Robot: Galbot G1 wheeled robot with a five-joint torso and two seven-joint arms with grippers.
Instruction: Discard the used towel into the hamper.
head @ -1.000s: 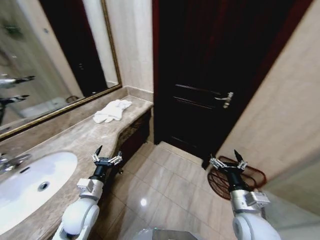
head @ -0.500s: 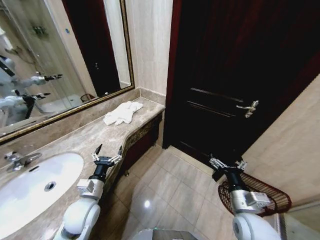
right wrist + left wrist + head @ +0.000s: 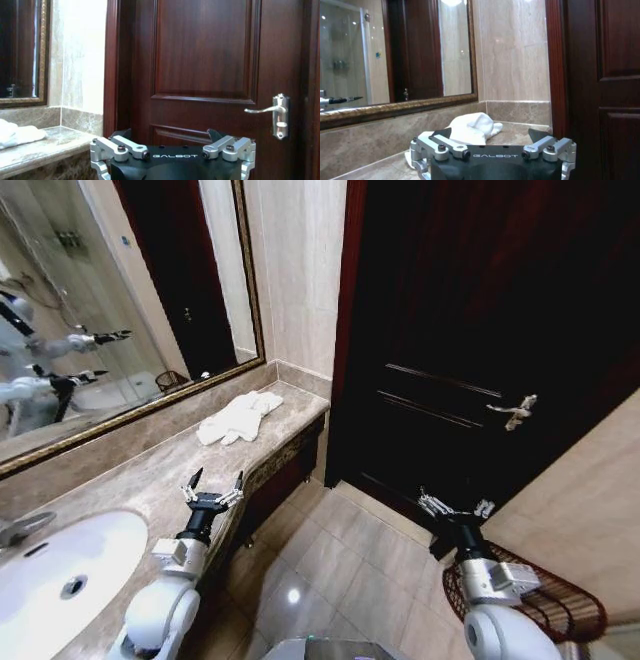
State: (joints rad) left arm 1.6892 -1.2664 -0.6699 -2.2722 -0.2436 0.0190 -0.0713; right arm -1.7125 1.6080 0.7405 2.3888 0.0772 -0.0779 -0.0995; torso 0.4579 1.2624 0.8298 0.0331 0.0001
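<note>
Since a second ago our head camera swung leftward; nothing itself moved. Left gripper (image 3: 212,484) hovered over the counter (image 3: 150,470) edge, arm forward, fingers spread wide, towel (image 3: 237,416) lying farther ahead. Right gripper (image 3: 455,507) hung above the floor, fingers wide too, hamper (image 3: 545,600) just behind it.

Dark wood door (image 3: 470,370) with silver handle (image 3: 513,412), beige marble walls (image 3: 295,270), gilt-framed mirror (image 3: 110,310), glossy tiled floor (image 3: 340,570), white sink (image 3: 50,575)
</note>
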